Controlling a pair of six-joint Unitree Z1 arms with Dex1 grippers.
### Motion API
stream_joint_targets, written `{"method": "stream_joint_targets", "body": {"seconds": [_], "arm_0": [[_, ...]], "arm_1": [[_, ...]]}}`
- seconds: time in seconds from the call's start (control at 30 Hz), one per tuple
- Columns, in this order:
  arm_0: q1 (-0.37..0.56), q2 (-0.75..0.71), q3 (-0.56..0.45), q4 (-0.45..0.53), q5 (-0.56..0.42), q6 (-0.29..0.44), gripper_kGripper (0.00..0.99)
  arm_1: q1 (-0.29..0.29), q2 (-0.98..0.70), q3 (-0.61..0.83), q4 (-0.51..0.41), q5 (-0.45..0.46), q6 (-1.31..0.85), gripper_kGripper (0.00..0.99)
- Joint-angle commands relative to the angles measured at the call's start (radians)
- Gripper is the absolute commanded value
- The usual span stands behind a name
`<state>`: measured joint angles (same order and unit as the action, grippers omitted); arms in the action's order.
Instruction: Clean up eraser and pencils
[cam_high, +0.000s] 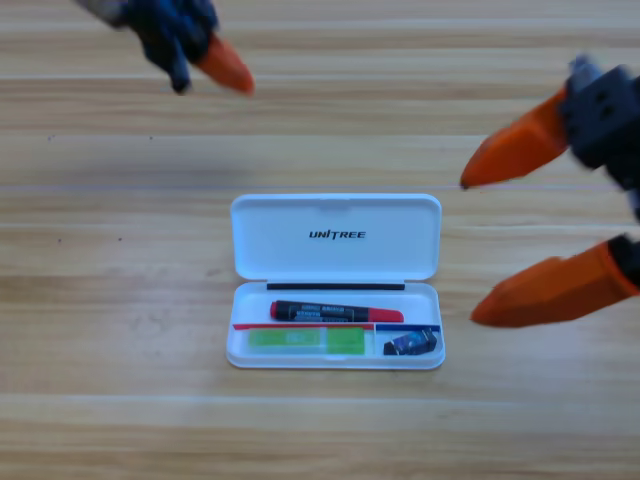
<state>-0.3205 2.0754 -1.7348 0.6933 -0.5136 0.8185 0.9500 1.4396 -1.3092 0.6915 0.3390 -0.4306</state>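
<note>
Spreading across the whole view, the wooden table (110, 420) carries everything else. Next in size, the right gripper (467, 252) comes in from the right edge, its two orange jaws standing wide apart, one above the other, with nothing between them; both tips point left toward the white case (336, 222), which lies just beyond them and apart from them. That case sits open, its lid laid back flat on the far side with the word UNITREE printed on it, its tray nearer the bottom edge of the view, level with the lower jaw's tip.

The left gripper (215, 65) hangs at the upper left corner, well apart from the case; only one orange jaw shows clearly beside the black body, so I cannot tell how its jaws stand.

Inside the tray, well to the left of the right gripper's lower jaw, the red-ended marker (336, 312) with its dark printed band lies lengthwise in the rear section. Just in front of it the light green flat item lies lengthwise in the front left section. Smallest, the dark eraser (411, 344) rests in the front right section, the piece closest to the right gripper's lower jaw tip, though not touching it
</note>
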Motion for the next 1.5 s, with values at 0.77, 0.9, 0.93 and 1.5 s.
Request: {"method": "stream_joint_targets", "body": {"seconds": [0.77, 0.9, 0.93, 1.5], "arm_0": [[-0.002, 0.229, 0.049, 0.153, -0.25, 0.111, 0.0], [-0.015, 0.216, 0.052, 0.193, -0.275, 0.133, 0.0], [-0.02, 0.213, 0.055, 0.196, -0.278, 0.133, 0.0], [-0.121, 0.203, 0.124, 0.179, -0.275, 0.103, 0.0]], "arm_1": [[-0.03, -0.05, 0.064, -0.024, 0.063, 0.013, 0.988], [-0.03, -0.053, 0.067, -0.024, 0.063, 0.015, 0.988], [-0.03, -0.053, 0.068, -0.024, 0.063, 0.015, 0.988], [-0.03, -0.073, 0.079, -0.026, 0.074, 0.018, 0.988]]}}
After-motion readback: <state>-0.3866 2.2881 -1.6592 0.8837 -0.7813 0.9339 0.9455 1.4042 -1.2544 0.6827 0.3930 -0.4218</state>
